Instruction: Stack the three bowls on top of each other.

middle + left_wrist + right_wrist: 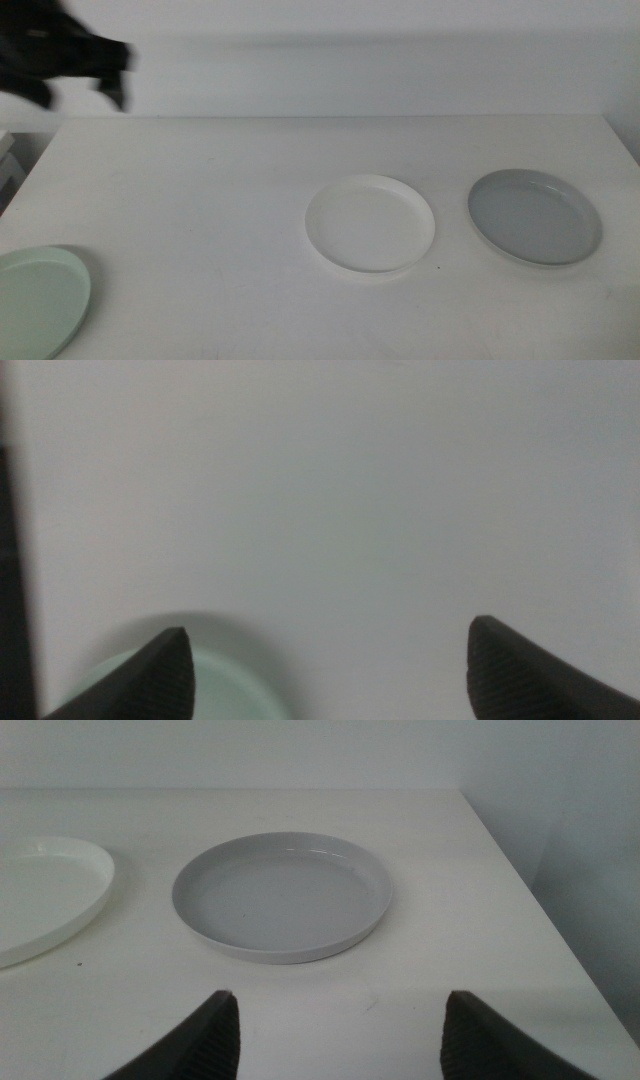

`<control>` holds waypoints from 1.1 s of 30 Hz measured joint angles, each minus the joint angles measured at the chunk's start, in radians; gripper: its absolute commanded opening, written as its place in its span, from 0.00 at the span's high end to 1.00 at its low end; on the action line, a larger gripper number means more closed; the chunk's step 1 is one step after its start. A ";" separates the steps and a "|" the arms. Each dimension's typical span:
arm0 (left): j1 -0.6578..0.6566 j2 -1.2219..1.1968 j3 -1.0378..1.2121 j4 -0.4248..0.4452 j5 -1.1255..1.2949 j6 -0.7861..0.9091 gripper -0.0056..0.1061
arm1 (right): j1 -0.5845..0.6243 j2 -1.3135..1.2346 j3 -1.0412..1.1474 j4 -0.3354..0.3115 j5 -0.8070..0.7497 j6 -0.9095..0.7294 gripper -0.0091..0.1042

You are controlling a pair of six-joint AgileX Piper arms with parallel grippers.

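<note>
In the middle view, the mint bowl (38,298) lies at the table's (220,200) near left corner, the white bowl (370,223) around the middle, the grey bowl (535,216) near the right edge; nothing is stacked. The left gripper (85,70) hangs over the near left corner. In the left wrist view its jaws are wide open and empty above the mint bowl (215,685). In the right wrist view, the right gripper (340,1030) is open, empty, facing the grey bowl (282,895). The low rims may slip from the jaws.

White table (200,200), fills most of the frame, back edge against a pale wall. On it: white bowl (370,223), right of centre; grey bowl (534,216), just beside it at the right, apart; mint bowl (38,300), lower left corner, partly cut off by the frame edge. All lie flat, unstacked.
</note>
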 measured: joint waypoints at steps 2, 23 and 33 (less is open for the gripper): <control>0.073 -0.039 0.032 0.002 0.002 0.006 0.14 | 0.000 0.000 0.000 0.000 0.000 0.000 0.44; 0.594 -0.012 0.463 -0.026 -0.051 0.277 0.17 | 0.000 0.000 0.000 0.000 0.000 0.000 0.44; 0.602 0.136 0.465 -0.031 -0.153 0.318 0.22 | 0.000 0.000 0.000 0.000 0.000 0.000 0.44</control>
